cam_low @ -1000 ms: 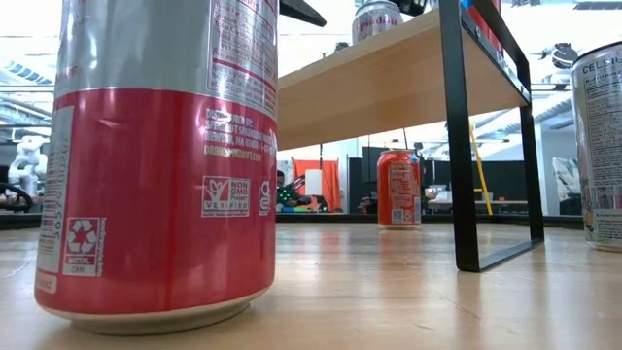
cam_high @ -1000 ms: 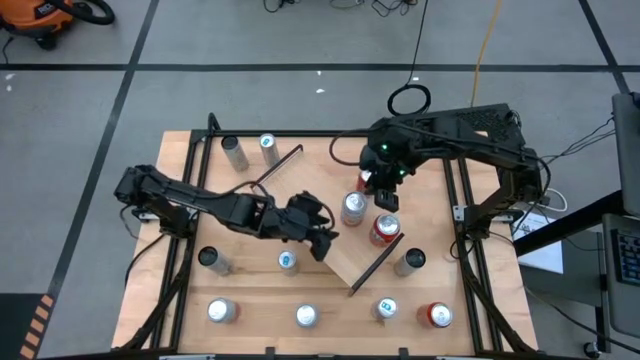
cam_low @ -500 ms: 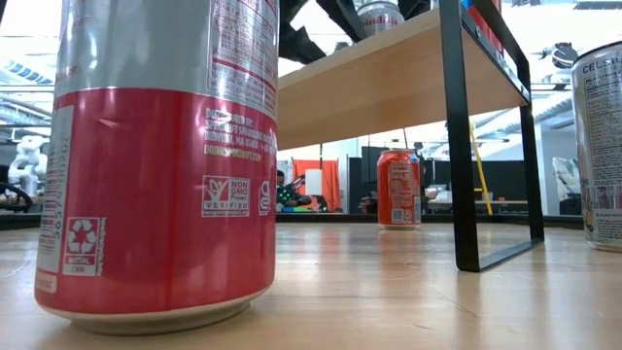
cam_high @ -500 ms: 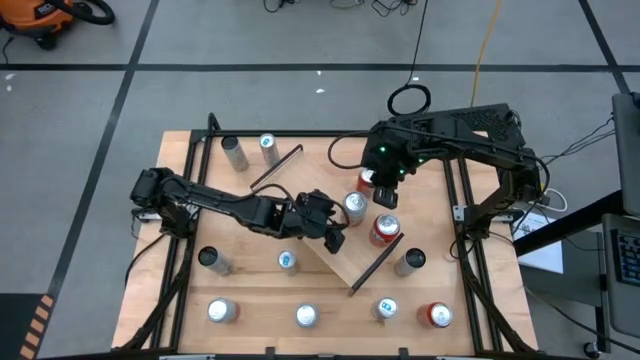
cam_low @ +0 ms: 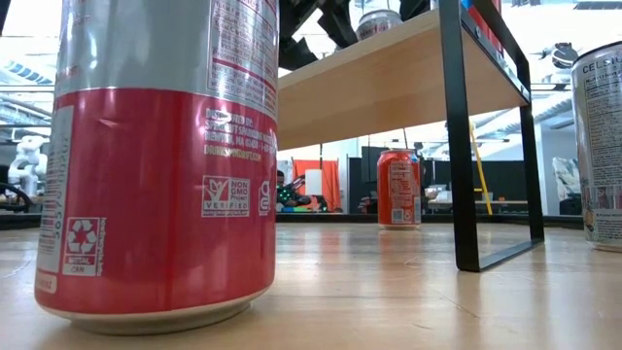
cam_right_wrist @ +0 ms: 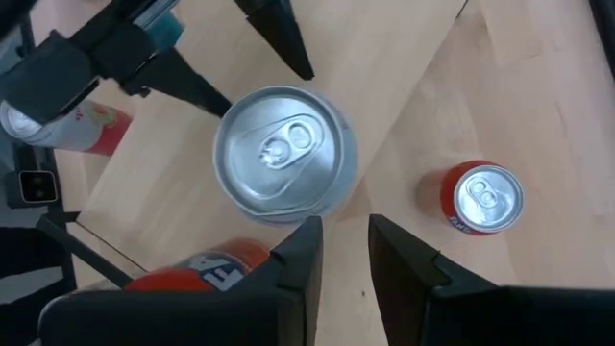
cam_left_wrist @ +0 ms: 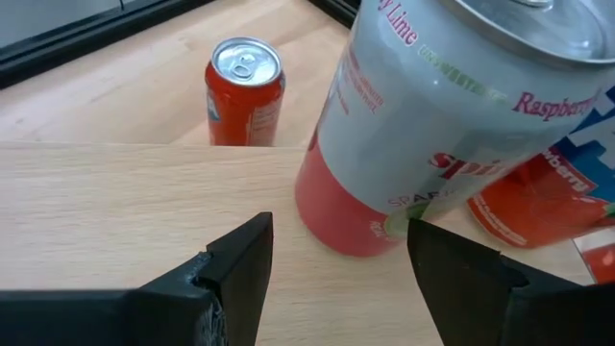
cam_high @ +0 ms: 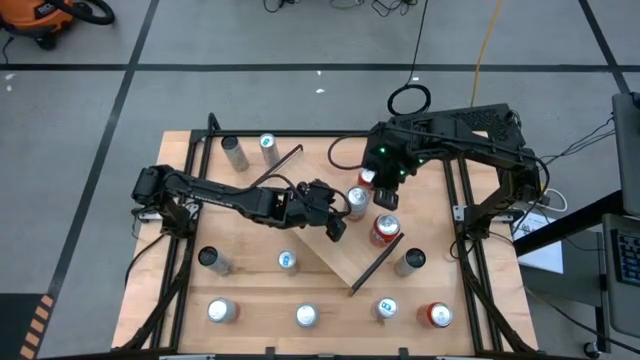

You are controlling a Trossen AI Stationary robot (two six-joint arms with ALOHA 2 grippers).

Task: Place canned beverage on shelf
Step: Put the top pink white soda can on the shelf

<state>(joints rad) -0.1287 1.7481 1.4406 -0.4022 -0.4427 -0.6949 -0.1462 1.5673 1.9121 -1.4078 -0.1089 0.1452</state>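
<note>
The silver-and-red raspberry-lime sparkling-water can (cam_left_wrist: 423, 135) stands upright on the light-wood shelf board with thin black end rails (cam_high: 340, 262), near the middle of the wooden worktop (cam_high: 260, 295). The left gripper (cam_left_wrist: 336, 259) has its jaws parted just short of the can's base without touching it, so nothing is held. The risk is a sideways nudge: should a dark finger (cam_left_wrist: 240, 269) clip the can's lower wall as the arm moves, the tall can could tip or slide into the red can (cam_high: 384, 229) standing just beside it on the shelf. The right gripper (cam_right_wrist: 343, 252) hangs above the same can with its jaws nearly together and empty; a descent could strike the lid. The can looks undented, its pull tab unopened.
</note>
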